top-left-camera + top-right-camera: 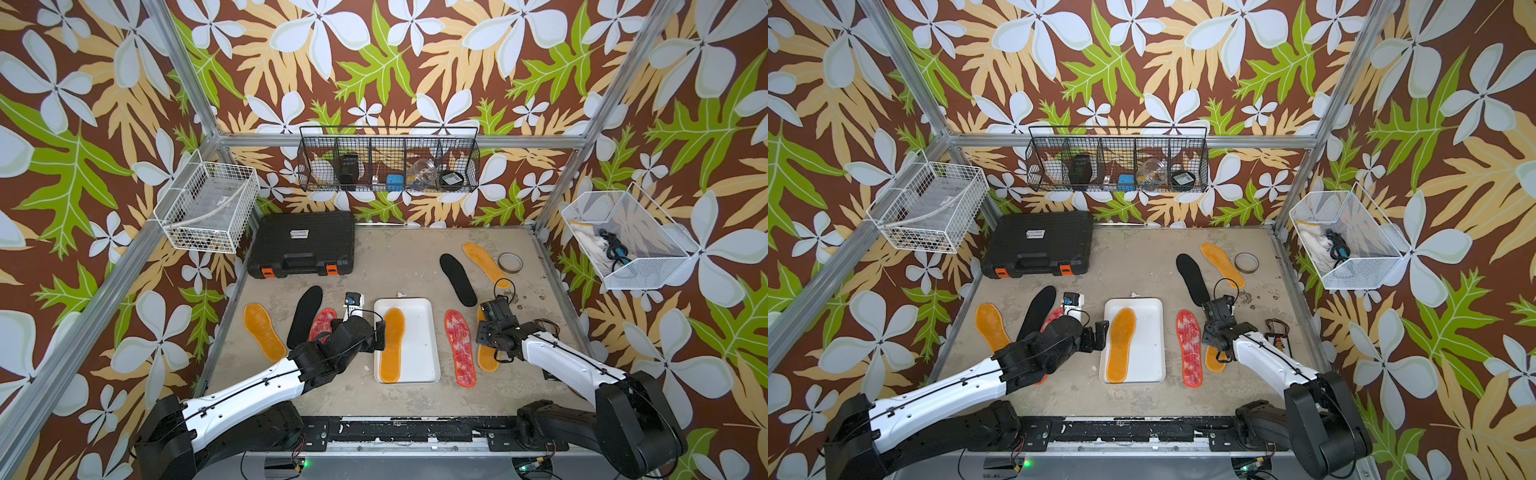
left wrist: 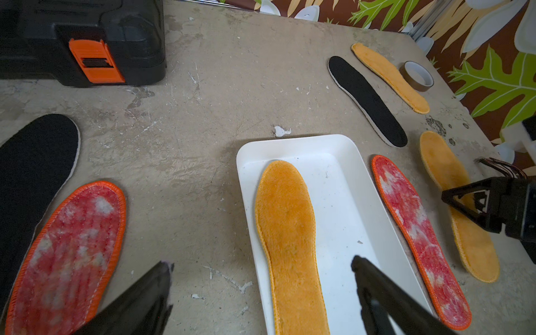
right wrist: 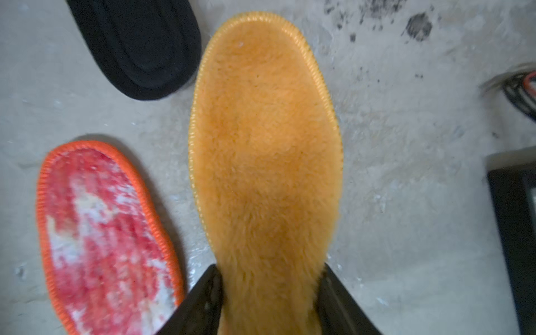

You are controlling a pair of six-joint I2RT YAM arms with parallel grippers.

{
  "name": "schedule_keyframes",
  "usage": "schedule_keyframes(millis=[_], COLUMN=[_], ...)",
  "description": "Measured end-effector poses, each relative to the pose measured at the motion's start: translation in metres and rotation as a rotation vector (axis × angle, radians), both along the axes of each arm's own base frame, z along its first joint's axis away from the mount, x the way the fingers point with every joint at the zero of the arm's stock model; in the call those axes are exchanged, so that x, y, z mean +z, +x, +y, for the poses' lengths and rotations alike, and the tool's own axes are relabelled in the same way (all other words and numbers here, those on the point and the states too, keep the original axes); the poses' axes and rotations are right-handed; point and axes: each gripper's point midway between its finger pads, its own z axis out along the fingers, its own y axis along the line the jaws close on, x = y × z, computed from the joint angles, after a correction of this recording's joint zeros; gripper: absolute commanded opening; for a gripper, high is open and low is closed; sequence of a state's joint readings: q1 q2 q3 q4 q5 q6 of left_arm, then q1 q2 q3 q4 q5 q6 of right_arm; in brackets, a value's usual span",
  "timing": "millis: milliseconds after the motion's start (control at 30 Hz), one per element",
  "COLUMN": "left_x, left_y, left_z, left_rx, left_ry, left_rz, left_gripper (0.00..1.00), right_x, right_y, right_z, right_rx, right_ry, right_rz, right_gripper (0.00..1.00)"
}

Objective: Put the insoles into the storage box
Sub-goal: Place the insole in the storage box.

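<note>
Seven insoles (image 1: 264, 332) lie out on the table (image 1: 395, 257); an eighth, the boxed insole (image 1: 392, 345), lies lengthwise in the storage box (image 1: 422, 332), midway along the table's front edge. The step in hand looks to be picking up the orange insole (image 3: 264, 130), flat near the right edge, just beside a red-white insole (image 3: 107, 232). The right gripper (image 3: 269, 269) straddles its narrow waist, fingers (image 3: 208, 290) against the fur on both sides (whether they have bitten firmly I cannot tell). A floppy pad pinched edgewise will likely buckle, so squeeze until it arches, lift straight, and keep the toe off its neighbour. The left gripper (image 2: 261, 261) hangs spread wide and empty astride the box's left rim, and may need to clear before the drop.
</note>
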State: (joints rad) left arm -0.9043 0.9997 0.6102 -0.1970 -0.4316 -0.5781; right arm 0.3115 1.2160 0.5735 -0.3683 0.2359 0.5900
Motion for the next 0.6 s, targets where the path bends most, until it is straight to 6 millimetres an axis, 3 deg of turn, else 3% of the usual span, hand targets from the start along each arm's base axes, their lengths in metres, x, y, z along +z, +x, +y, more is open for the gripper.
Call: schedule_keyframes(millis=[300, 500, 600], left_x=[0.000, -0.002, -0.003], left_y=[0.002, 0.011, 0.012], left_z=[0.001, 0.011, 0.015], left_rx=[0.013, 0.057, 0.064], left_ry=[0.003, -0.019, -0.019], left_rz=[-0.004, 0.017, 0.023], left_gripper=[1.00, 1.00, 1.00], right_x=[0.031, 0.070, 0.088], right_y=[0.003, 0.010, 0.009], right_z=[0.010, 0.053, 0.085], right_rx=[0.036, 0.152, 0.223], right_ry=[0.030, 0.070, 0.107], right_rz=[-0.039, -0.099, -0.127], right_gripper=[0.55, 0.55, 0.55])
